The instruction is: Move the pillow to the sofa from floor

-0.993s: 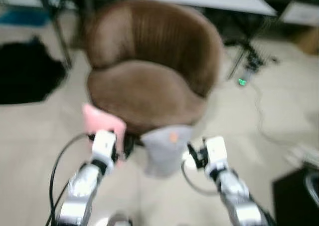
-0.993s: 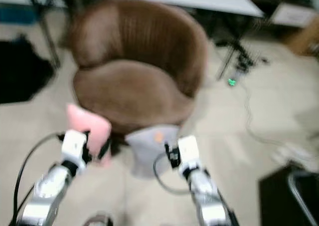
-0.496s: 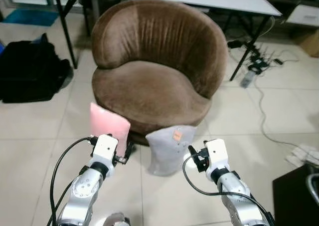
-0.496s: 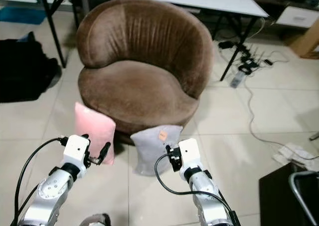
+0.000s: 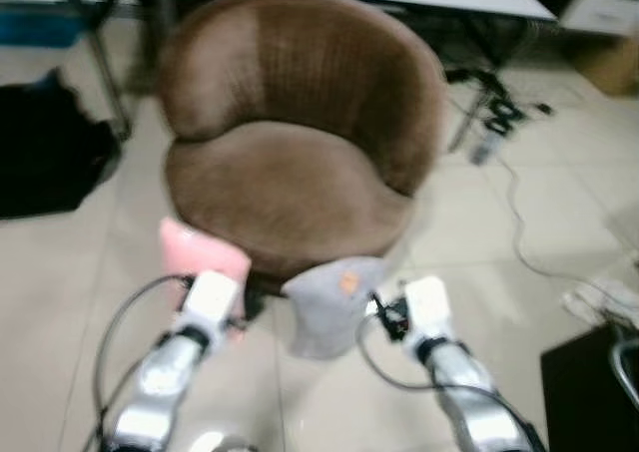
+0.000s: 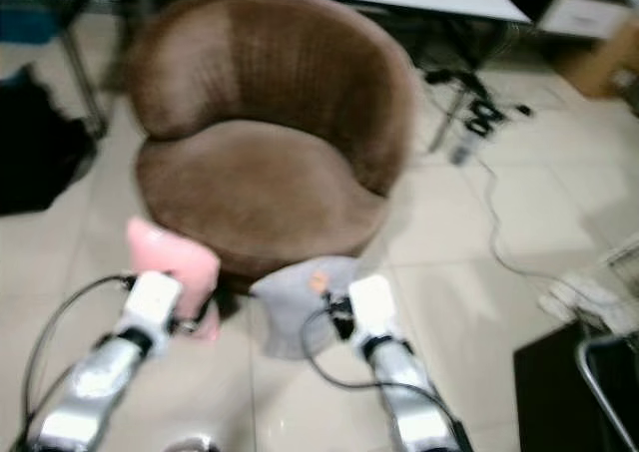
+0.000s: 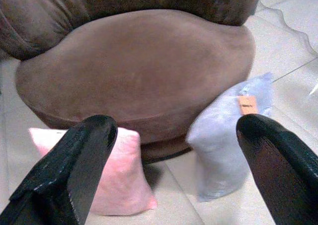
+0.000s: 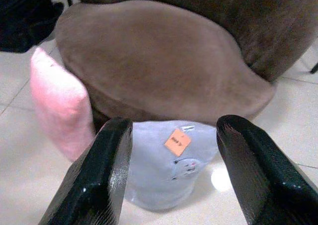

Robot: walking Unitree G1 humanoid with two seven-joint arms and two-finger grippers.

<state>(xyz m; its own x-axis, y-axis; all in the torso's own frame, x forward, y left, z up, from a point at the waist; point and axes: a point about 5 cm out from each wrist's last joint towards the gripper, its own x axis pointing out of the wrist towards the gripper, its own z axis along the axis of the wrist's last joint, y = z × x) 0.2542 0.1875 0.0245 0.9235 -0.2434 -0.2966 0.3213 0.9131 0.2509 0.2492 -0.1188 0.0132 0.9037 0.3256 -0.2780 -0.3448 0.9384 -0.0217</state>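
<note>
Both pillows had stayed put, the grey pillow (image 8: 166,168) and pink pillow (image 7: 117,178) leaning on the floor against the brown sofa (image 5: 300,133). Left gripper (image 7: 174,150) and right gripper (image 8: 171,155) hovered before the sofa, fingers spread.

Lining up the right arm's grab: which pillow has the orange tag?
The grey pillow, leaning on the brown sofa front, directly ahead of the open right gripper. The pink pillow beside it has none.

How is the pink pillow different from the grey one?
The soft pink pillow is plain, while the pale grey pillow has a small orange tag. The pink pillow stands towards the robot's left and the grey pillow towards its right. Both stand upright on the tiled floor, leaning against the round brown velvet sofa chair.
</note>
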